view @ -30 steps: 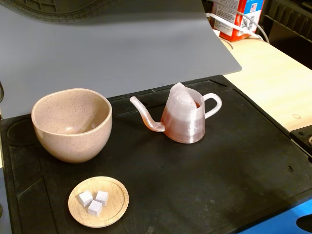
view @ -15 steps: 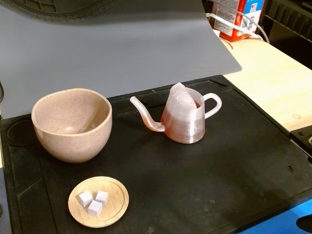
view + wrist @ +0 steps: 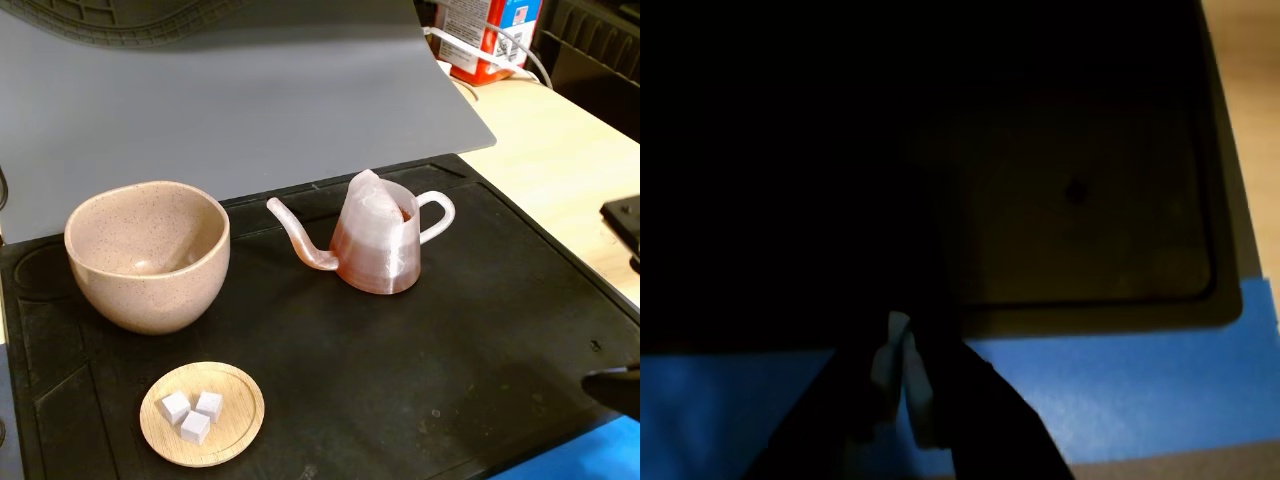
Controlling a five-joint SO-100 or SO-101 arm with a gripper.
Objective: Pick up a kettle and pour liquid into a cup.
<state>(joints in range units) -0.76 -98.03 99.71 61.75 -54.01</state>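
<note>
Kettle [image 3: 380,245] stands upright on the black mat [image 3: 450,380], free of any grip, near the middle of the fixed view, its long spout [image 3: 298,236] aimed left toward the cup [image 3: 148,255] and its loop handle [image 3: 437,215] turned right, probably so the arm coming from that side can take it. Reddish-brown plastic [image 3: 375,268] tints its lower body. A wooden dish [image 3: 202,413] of white cubes [image 3: 193,413] sits nearer the camera, clear of the pouring line. In the wrist view the gripper [image 3: 902,375] hovers over the mat's edge and blue surface [image 3: 1120,390], fingertips pressed together, holding nothing.
</note>
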